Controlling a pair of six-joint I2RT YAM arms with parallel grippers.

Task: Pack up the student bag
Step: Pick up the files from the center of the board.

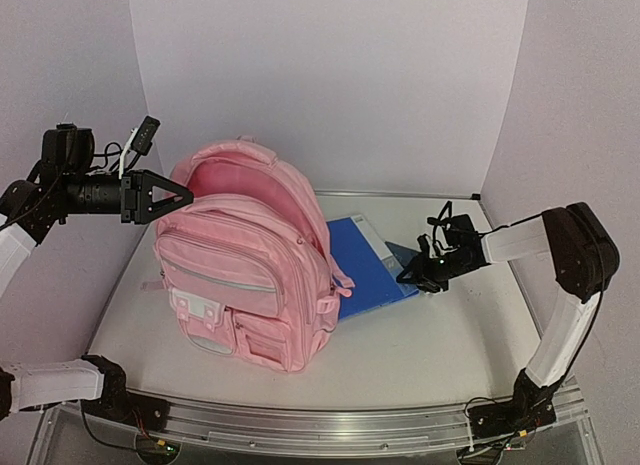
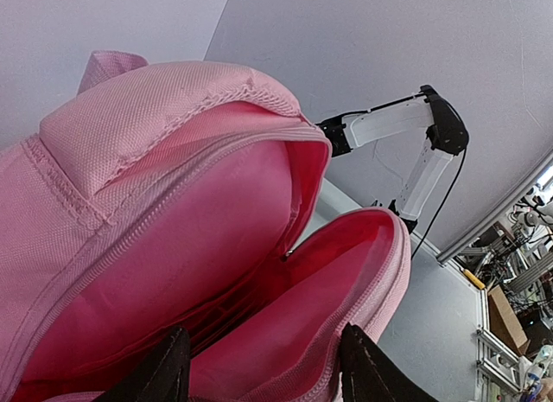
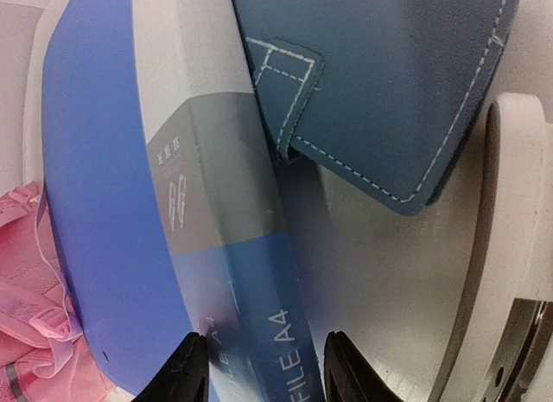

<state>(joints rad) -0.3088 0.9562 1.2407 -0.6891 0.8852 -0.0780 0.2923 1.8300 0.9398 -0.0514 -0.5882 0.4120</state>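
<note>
The student bag (image 1: 250, 275), a pink backpack, stands on the table with its main compartment unzipped and gaping at the top. My left gripper (image 1: 186, 196) hovers at the bag's upper left. In the left wrist view it is open (image 2: 268, 376), one finger inside the pink lining (image 2: 173, 238) and the other outside the front panel's zipper rim (image 2: 380, 281). A blue A4 file (image 1: 365, 265) lies flat to the right of the bag. My right gripper (image 1: 405, 277) is low at the file's right edge, open, its fingers either side of the printed spine (image 3: 259, 333).
A dark blue stitched pouch (image 3: 389, 82) lies against the file's far right corner (image 1: 400, 253). A white curved part (image 3: 510, 246) fills the right edge of the right wrist view. Walls close the table on the back and both sides.
</note>
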